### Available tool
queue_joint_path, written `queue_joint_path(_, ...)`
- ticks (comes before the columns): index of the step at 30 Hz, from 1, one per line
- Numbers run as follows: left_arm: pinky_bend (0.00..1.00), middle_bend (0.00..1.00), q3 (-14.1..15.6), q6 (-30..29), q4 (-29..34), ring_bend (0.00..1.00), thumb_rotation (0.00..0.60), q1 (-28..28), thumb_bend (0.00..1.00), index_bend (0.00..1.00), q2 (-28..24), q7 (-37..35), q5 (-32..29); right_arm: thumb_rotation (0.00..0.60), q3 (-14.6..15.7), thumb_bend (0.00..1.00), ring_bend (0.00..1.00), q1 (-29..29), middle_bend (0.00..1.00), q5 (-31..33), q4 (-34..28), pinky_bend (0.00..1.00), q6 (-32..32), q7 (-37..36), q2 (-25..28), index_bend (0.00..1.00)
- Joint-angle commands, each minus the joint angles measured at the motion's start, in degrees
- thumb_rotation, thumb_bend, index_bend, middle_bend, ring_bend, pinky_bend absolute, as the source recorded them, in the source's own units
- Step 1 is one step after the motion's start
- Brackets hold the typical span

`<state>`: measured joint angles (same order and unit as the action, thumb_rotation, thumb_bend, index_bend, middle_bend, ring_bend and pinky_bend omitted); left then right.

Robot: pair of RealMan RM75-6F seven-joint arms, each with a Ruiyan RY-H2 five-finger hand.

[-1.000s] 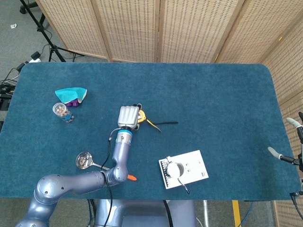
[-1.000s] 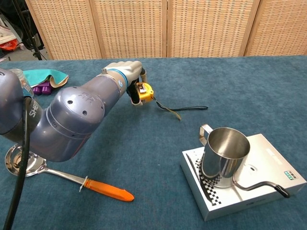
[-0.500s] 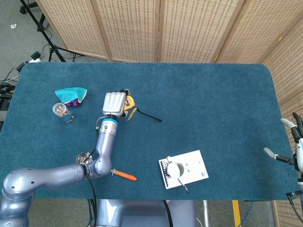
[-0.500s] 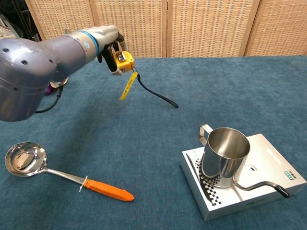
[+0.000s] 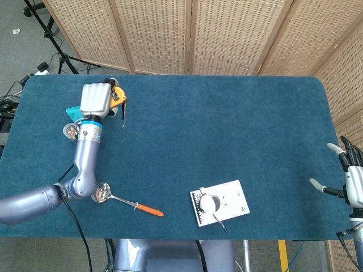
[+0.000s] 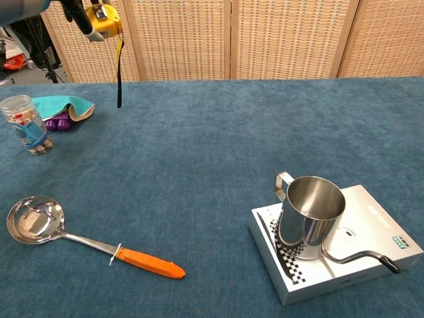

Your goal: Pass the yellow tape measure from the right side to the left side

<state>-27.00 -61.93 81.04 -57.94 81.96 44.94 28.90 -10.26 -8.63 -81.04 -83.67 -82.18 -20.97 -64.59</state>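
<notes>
Grey arm (image 5: 85, 164), white hand (image 5: 95, 100)

The left hand (image 5: 95, 99) holds the yellow tape measure (image 5: 117, 97) above the desk's (image 5: 227, 130) far left area, beside a teal cloth (image 5: 72, 112) and a small jar (image 5: 70, 131). A ladle (image 5: 122, 198) and a white box lie nearer. The right hand (image 5: 350, 181), fingers spread and holding nothing, sits off the right edge.

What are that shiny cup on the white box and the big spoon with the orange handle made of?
The cup looks like polished stainless steel: its wall mirrors the checkered strip of the white box beneath it. The spoon has a bowl and shaft that look like the same bright, reflective metal. Its orange handle is matte and uniformly coloured, probably plastic or rubber, though the pictures cannot settle which.
</notes>
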Motion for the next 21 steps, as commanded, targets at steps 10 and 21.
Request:
queue_joint_path(10,0.44,0.43,0.80,2.12,3.65,0.46,0.600,7.08,0.44,0.78,-12.52,-5.79,1.38,0.600,0.20,0.14,0.00,-0.42,0.00,0.20,-1.18,0.03,0.42,3.58,-0.30,0.17)
queue_joint_path(21,0.44,0.43,4.64,4.85,6.79,0.46,0.600,16.73,0.43,0.78,-23.41,-14.50,4.20,0.600,0.59,0.14,0.00,-0.33,0.00,-0.25,-2.64,0.03,0.04,5.86,-0.12,0.17)
